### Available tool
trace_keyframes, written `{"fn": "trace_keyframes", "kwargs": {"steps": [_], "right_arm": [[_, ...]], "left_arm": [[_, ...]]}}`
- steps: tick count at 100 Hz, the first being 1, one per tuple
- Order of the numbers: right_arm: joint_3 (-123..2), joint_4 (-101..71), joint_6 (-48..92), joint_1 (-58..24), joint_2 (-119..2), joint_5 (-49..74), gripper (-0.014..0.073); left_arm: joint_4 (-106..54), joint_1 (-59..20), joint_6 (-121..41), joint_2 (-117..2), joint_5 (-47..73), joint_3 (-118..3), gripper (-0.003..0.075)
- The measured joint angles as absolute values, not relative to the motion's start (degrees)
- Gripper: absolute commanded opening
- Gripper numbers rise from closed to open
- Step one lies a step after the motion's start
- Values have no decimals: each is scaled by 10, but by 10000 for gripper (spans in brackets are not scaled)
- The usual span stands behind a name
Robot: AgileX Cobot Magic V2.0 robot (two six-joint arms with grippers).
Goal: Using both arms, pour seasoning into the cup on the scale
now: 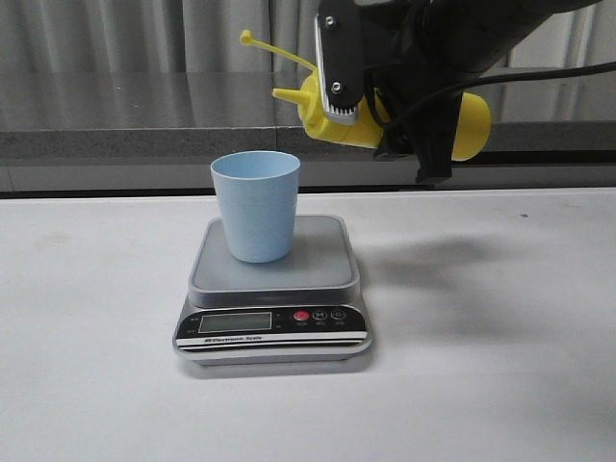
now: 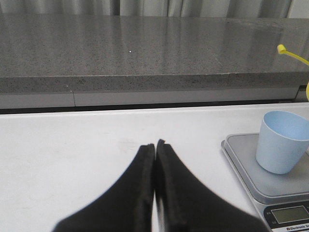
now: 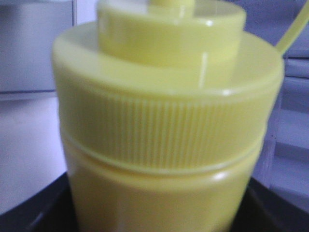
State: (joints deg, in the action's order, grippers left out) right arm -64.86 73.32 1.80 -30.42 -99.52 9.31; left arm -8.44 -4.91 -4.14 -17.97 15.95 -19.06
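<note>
The seasoning bottle (image 1: 470, 125), clamped near-horizontal in the right gripper (image 1: 385, 106), hangs at two o'clock above the cup (image 1: 256, 206) on the scale (image 1: 272, 289), so its nozzle may spill short; the left gripper (image 2: 155, 150) rests pressed together, empty.

A lab-style test bench rather than a home kitchen: a bare white worktop (image 1: 500, 385) runs up to a long speckled grey stone ledge (image 2: 145, 53), with pale pleated curtains (image 1: 135, 34) closing off the background.
</note>
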Motion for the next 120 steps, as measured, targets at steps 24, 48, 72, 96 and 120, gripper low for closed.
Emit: {"fn": "trace_keyframes", "kwargs": {"steps": [24, 48, 72, 96, 120], "right_arm": [[-651, 825, 18, -317, -1009, 125, 343], [-651, 863, 18, -322, -1013, 144, 343], [-651, 896, 18, -322, -1013, 163, 343], [-652, 934, 18, -336, -1013, 190, 343], [-652, 943, 18, -348, -1013, 191, 343]], "left_arm": [[-84, -49, -41, -180, 159, -191, -20], [-84, -49, -41, -180, 159, -191, -20], [-84, -49, -41, -180, 159, -191, -20], [-84, -49, -41, -180, 160, -191, -20], [-84, -49, -41, -180, 160, -191, -20]]}}
